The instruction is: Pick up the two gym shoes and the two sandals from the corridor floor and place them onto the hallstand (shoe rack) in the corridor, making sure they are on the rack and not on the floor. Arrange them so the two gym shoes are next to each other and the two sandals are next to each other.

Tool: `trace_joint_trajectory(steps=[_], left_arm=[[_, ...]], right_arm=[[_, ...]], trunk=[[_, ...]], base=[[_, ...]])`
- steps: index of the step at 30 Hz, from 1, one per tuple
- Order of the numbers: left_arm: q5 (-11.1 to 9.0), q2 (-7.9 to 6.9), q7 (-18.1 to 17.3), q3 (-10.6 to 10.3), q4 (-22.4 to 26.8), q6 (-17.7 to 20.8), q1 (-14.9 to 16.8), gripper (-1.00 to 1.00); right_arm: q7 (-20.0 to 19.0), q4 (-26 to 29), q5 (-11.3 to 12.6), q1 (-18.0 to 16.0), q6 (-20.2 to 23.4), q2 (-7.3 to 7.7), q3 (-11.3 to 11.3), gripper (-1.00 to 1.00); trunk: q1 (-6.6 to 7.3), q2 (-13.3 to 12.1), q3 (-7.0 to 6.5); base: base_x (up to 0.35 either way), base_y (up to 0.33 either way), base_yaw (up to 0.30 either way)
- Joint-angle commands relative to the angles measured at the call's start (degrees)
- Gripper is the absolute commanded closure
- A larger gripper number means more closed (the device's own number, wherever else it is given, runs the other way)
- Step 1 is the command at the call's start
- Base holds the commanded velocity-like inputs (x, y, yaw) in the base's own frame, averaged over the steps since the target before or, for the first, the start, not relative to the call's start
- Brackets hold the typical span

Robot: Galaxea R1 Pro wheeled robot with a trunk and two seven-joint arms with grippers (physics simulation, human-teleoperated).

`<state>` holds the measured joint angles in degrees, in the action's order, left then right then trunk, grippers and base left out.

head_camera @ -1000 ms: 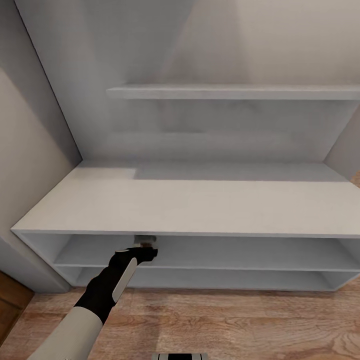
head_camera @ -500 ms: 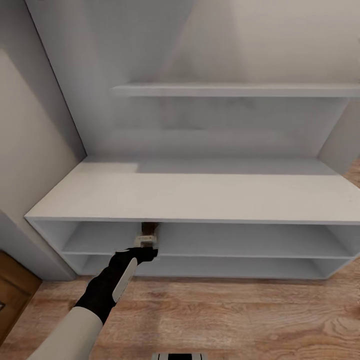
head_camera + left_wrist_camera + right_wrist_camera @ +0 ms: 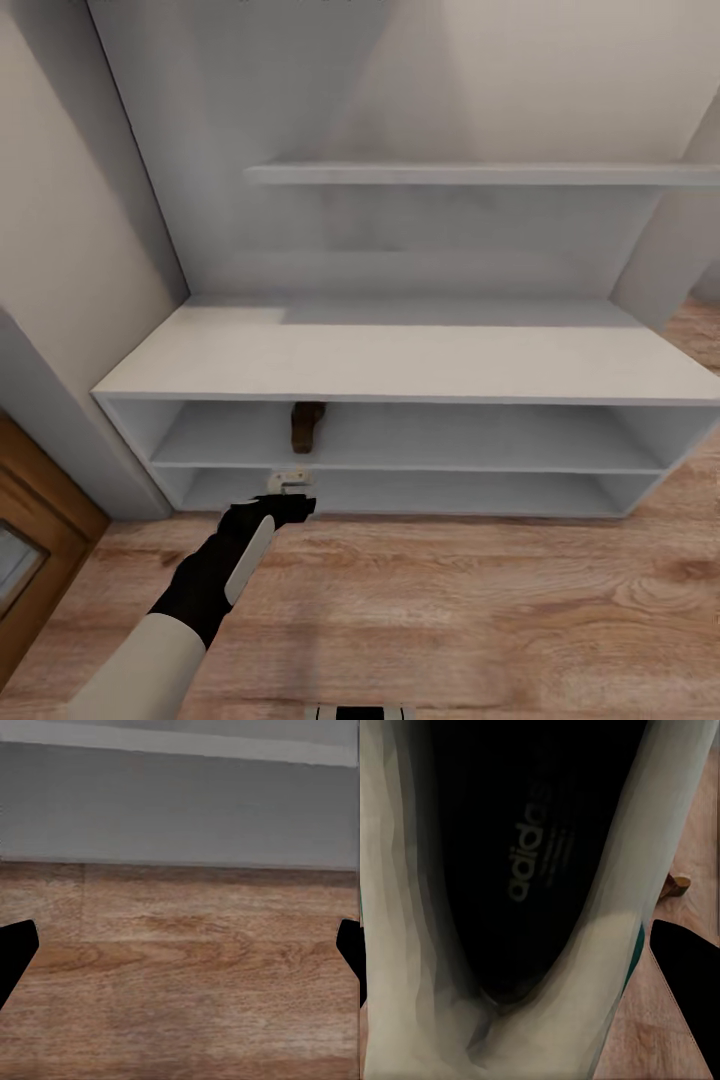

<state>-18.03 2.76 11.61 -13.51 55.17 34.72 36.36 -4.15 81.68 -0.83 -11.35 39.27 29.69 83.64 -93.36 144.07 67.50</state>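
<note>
Closest in, the right wrist view looks straight down into a white gym shoe (image 3: 607,907), its dark insole printed with pale lettering and a strip of green showing along its side. One black right finger (image 3: 686,997) lies against the outside of the shoe, and the right fingers appear closed on it, holding it up over the wooden floor (image 3: 480,610). Beyond the shoe, a small brown object (image 3: 678,884) lies on the boards, too small to identify. In the head view, the left arm (image 3: 215,575) reaches forward from the lower left in a pale sleeve and black wrist. The left fingers (image 3: 16,952) are spread wide apart with nothing between them, over bare floor just in front of the hallstand (image 3: 400,360). This long, low, white unit has a flat worktop over two open shelves. On the upper shelf, left of centre and just beyond the left arm's tip, stands one dark brown sandal (image 3: 307,427), alone and with its near end close to the shelf's front edge. A wooden door (image 3: 35,540) stands at the far left, beside a jutting wall corner. Above the hallstand, a plain white wall shelf (image 3: 480,173) is mounted on the pale back wall.
</note>
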Motion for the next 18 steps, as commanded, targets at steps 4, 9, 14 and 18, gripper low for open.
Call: trace_joint_trajectory(steps=[4, 9, 14, 18], left_arm=[[-0.6, 0.04, 0.5, -0.3, 0.0, -2.0, 0.0, -1.00], [-0.6, 0.05, 0.5, -0.4, -0.1, -3.9, 0.0, -1.00], [-0.6, 0.05, 0.5, -0.4, -0.2, -4.1, 0.0, -1.00], [-0.6, 0.05, 0.5, -0.4, -0.2, -4.1, 0.0, -1.00]], right_arm=[[-0.3, 0.1, -0.1, -0.1, 0.3, 0.01, 0.1, 1.00], [-0.3, 0.1, -0.1, -0.1, 0.3, 0.01, 0.1, 1.00], [-0.3, 0.0, 0.0, -0.1, 0.2, 0.01, 0.1, 1.00], [-0.4, 0.0, 0.0, -0.1, 0.2, 0.01, 0.1, 1.00]], trunk=[[0.05, 0.0, 0.05], [0.05, 0.0, 0.05], [0.05, 0.0, 0.05], [0.05, 0.0, 0.05]], base=[[-0.321, 0.000, 0.000], [-0.205, -0.076, 0.000], [-0.149, -0.273, 0.000], [-0.181, -0.214, 0.000]])
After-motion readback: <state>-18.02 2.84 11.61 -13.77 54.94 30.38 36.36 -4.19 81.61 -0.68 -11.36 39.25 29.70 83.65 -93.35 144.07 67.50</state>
